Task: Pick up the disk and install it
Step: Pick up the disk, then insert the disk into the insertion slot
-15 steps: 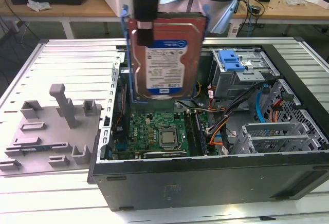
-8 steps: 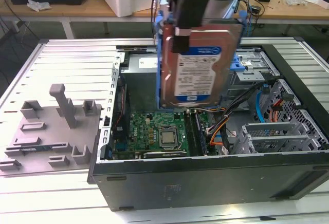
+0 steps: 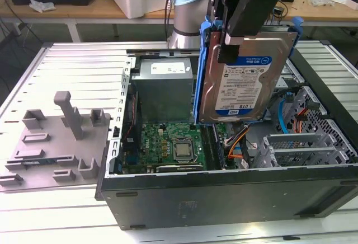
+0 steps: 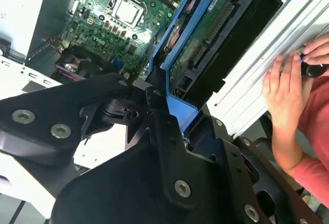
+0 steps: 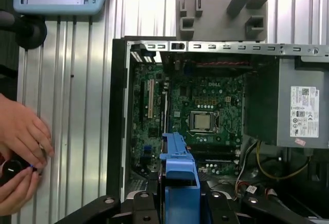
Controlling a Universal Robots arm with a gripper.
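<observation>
claw: gripping disk by top edge | disk: upright, above open PC case, over mobo

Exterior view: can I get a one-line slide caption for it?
The pincer holds the disk on edge, label toward the camera, above the motherboard of the open computer case.

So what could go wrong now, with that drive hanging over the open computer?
The fingers clamp the disk by its faces; a slip would probably drop it onto the motherboard below. The orange cables inside the case might snag it on the way down. A person's hand is close beside the case, perhaps within the arm's reach.
</observation>
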